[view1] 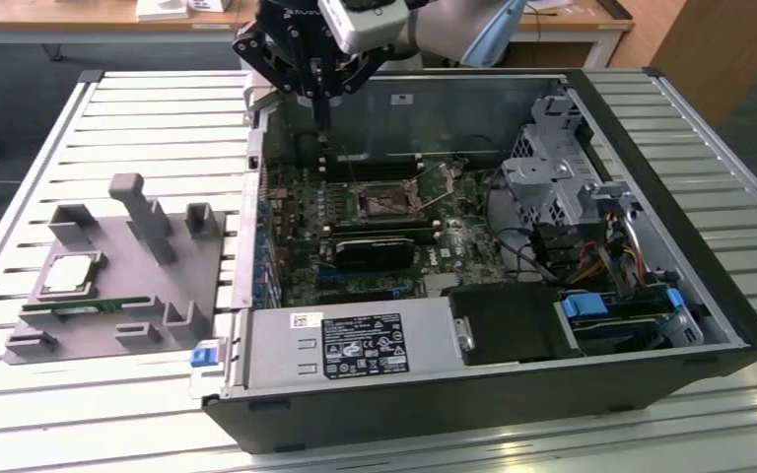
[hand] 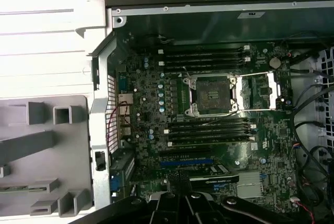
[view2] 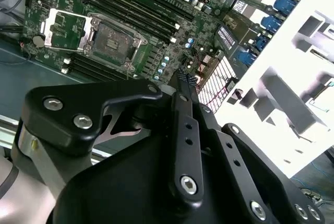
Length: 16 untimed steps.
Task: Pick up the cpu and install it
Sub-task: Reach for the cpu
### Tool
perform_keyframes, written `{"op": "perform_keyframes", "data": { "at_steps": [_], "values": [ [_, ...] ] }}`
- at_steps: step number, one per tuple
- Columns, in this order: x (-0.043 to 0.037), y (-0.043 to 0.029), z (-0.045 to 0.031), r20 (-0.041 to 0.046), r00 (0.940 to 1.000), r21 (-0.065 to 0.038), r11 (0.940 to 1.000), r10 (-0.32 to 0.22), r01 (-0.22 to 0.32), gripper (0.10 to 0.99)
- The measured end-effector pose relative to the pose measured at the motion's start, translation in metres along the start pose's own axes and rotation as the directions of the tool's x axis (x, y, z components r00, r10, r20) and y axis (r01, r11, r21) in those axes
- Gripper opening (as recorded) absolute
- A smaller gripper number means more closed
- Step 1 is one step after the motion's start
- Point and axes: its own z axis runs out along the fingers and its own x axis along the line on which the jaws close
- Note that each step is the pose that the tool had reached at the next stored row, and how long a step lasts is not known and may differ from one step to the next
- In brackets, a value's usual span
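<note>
The cpu (view1: 70, 273), a small silver-grey square chip, lies on the grey plastic tray (view1: 155, 296) at the exterior view's left, outside the computer case. My gripper (view1: 323, 120) hangs over the far edge of the open case, well away from the chip. Its two fingers are shut together with nothing between them, as the fingertips (view2: 183, 78) show in the second wrist view. On the motherboard the empty CPU socket (view1: 385, 204) (view2: 112, 38) (hand: 211, 94) sits with its metal cover (hand: 261, 92) swung open beside it.
The open computer case (view1: 694, 296) lies on a slatted white table (view1: 155, 108). It holds a power supply (view1: 352, 345), a drive cage (view1: 550, 168) and loose cables (view1: 602, 261). A green memory stick (view1: 83, 307) lies on the tray among upright posts (view1: 135, 212).
</note>
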Motion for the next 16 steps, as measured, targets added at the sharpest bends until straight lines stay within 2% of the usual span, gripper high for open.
{"op": "perform_keyframes", "data": {
  "at_steps": [16],
  "values": [
    [0.0064, -0.0005, -0.0002, 0.0000, 1.0000, 0.000, 1.0000, 0.000, 0.000, 0.106]
  ]
}}
